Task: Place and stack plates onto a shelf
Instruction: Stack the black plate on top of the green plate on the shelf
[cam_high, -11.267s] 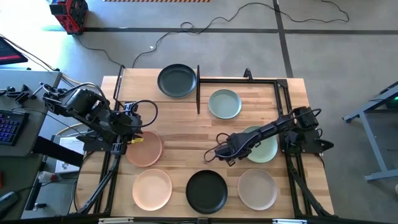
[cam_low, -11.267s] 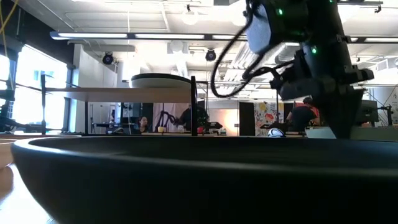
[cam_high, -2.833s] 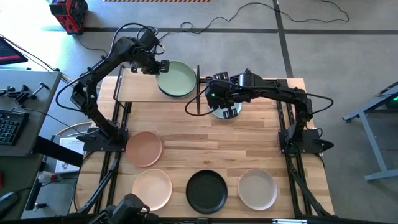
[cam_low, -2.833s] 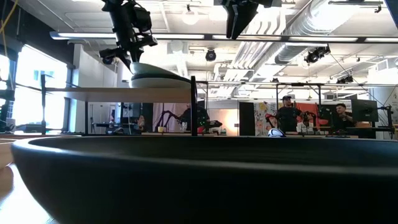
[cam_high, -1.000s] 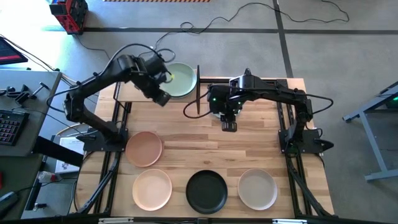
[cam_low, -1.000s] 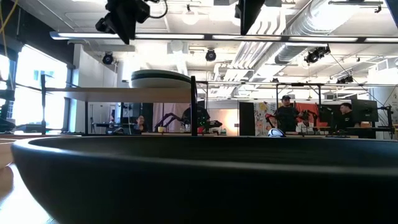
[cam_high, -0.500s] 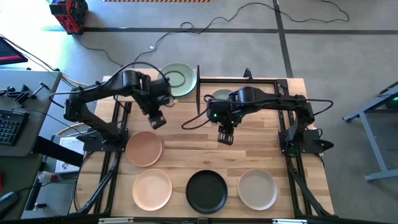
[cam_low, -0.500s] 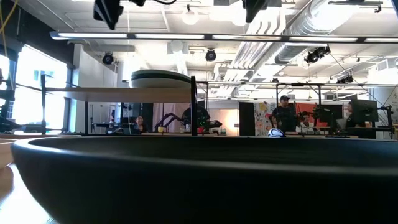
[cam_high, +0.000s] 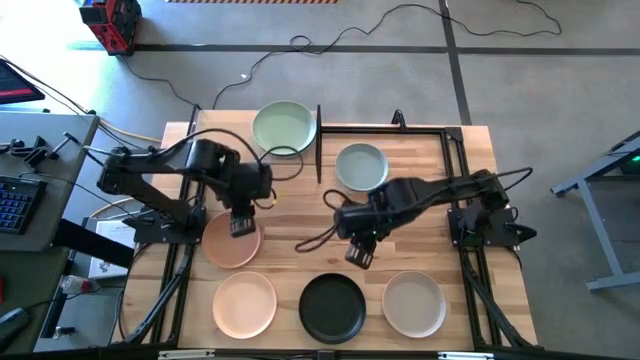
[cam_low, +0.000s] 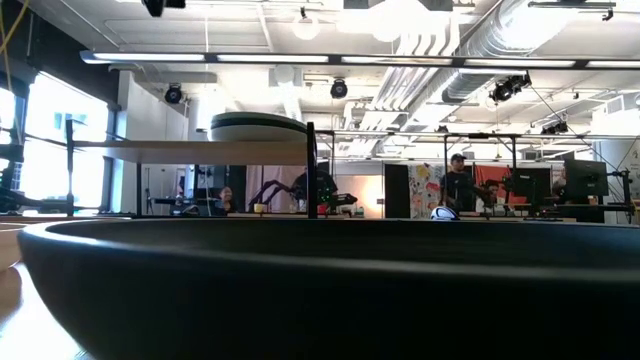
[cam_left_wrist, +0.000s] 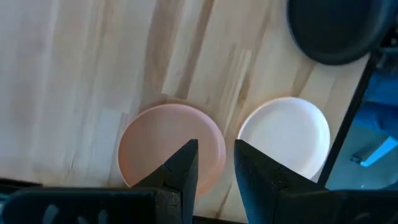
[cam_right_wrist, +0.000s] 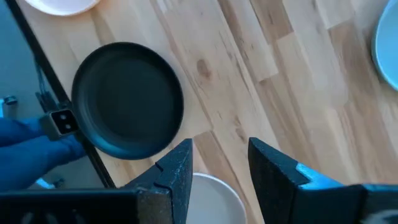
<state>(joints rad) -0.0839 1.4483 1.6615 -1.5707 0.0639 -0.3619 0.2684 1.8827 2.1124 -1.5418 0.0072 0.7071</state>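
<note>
The left claw (cam_high: 241, 226) hangs over the pink plate (cam_high: 232, 241) at the counter's (cam_high: 290, 230) left side, its fingers (cam_left_wrist: 180, 171) spread apart with nothing between them. In the left wrist view the pink plate lies just beyond the fingertips, with a peach plate (cam_left_wrist: 285, 135) just beside it.

The right claw (cam_high: 358, 256) hangs over bare wood near the middle, above and between the black plate (cam_high: 333, 305) and the beige plate (cam_high: 413, 303); its fingers (cam_right_wrist: 177, 168) are also spread and empty.

The peach plate, black plate and beige plate sit in a row along the near edge. A blue-grey plate (cam_high: 361, 166) rests on the counter at the far side. A green plate (cam_high: 284, 127) sits on the shelf (cam_high: 225, 147) at the far left; the low view shows it topping a stack (cam_low: 258, 127).
</note>
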